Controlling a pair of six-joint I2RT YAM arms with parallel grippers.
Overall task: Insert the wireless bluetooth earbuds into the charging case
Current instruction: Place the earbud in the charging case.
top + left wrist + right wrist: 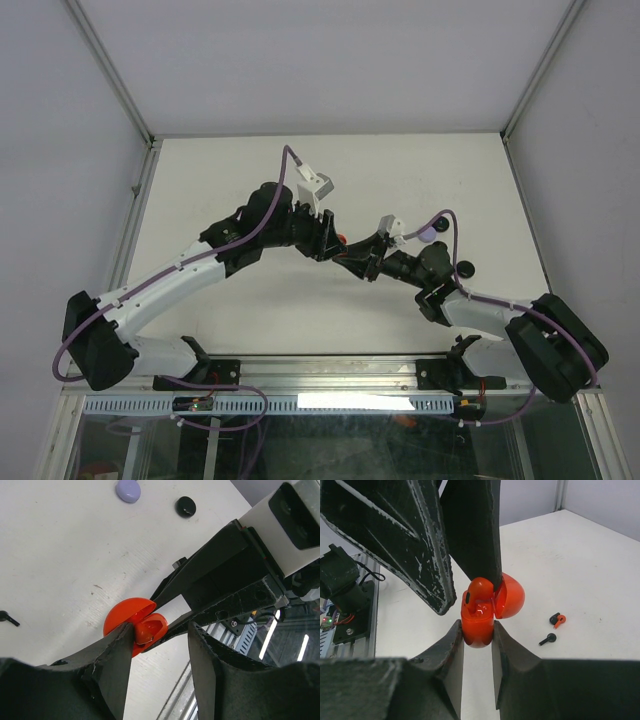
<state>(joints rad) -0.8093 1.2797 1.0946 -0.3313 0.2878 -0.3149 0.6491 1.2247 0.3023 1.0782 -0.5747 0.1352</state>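
Legible text, labels, brands, numbers, signs: none in any of the three views.

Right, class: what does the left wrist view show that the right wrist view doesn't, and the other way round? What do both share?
Left wrist only: a lavender case and a black case lying on the table.
Right wrist only: a loose red bud on the table.
Both: the right gripper clamping the open red case, a seated red bud inside it, and the open left gripper with one finger at that bud.
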